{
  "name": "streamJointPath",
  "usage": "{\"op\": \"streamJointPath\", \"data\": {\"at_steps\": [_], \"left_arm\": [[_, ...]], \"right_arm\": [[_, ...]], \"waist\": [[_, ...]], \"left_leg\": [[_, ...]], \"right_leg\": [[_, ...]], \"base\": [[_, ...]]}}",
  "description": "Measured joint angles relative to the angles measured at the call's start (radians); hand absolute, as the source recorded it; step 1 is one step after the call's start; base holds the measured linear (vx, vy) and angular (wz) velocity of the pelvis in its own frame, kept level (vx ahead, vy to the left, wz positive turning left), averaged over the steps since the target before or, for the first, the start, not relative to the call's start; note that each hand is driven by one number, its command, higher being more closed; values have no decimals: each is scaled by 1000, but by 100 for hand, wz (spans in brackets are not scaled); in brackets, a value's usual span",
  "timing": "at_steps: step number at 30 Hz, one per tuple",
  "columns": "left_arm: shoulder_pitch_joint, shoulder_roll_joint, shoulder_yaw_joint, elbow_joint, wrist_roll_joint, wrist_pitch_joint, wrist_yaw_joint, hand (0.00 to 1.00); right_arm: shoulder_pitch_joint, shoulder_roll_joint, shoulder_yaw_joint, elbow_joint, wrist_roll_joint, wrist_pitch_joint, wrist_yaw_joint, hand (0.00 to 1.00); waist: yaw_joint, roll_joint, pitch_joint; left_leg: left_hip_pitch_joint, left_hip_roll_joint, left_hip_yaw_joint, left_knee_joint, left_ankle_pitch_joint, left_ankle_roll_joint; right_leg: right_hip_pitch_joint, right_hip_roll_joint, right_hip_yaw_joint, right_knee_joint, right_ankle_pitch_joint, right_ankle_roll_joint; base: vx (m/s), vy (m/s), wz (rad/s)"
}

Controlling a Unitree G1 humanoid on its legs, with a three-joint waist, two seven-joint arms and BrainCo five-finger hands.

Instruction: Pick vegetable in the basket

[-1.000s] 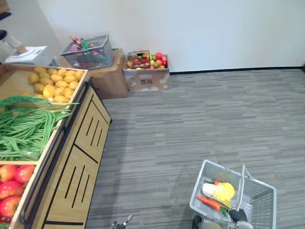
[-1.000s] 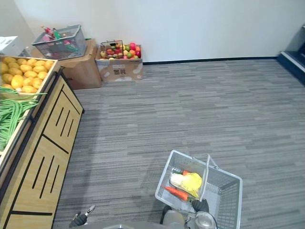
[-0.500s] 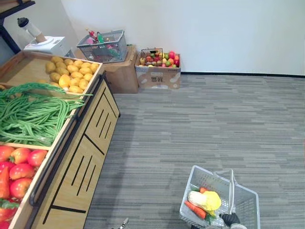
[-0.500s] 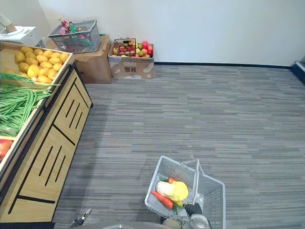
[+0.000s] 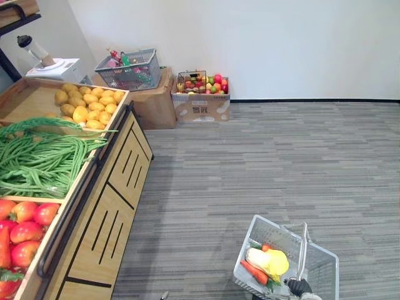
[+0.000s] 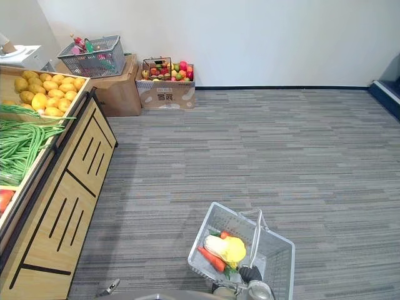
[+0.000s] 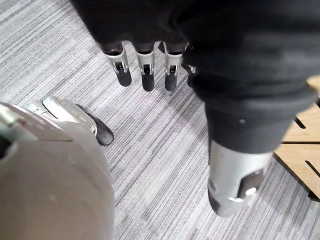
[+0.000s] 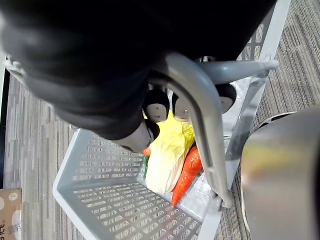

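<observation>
While right hand fingers curl round smooth handle of mesh basket, left hand fingers hang straight over striped carpet.

Bright, even, from overhead. Faint shade on carpet beside produce stand, well left of right hand; pale sheen along basket handle in its grip.
</observation>
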Motion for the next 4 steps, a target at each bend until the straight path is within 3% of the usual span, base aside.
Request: {"op": "streamJointPath", "data": {"at_steps": [4], "left_arm": [[-4,3,-22,1,0,-3,6,0]], "right_arm": [[-7,-3,-3,8,0,28,-23,100]], "waist": [[-2,4,-4]], "left_leg": [[12,-2,-1,-2,-1,-1]], "right_leg": [[3,0,-5,0,1,0]], "base": [[87,25,2]]}}
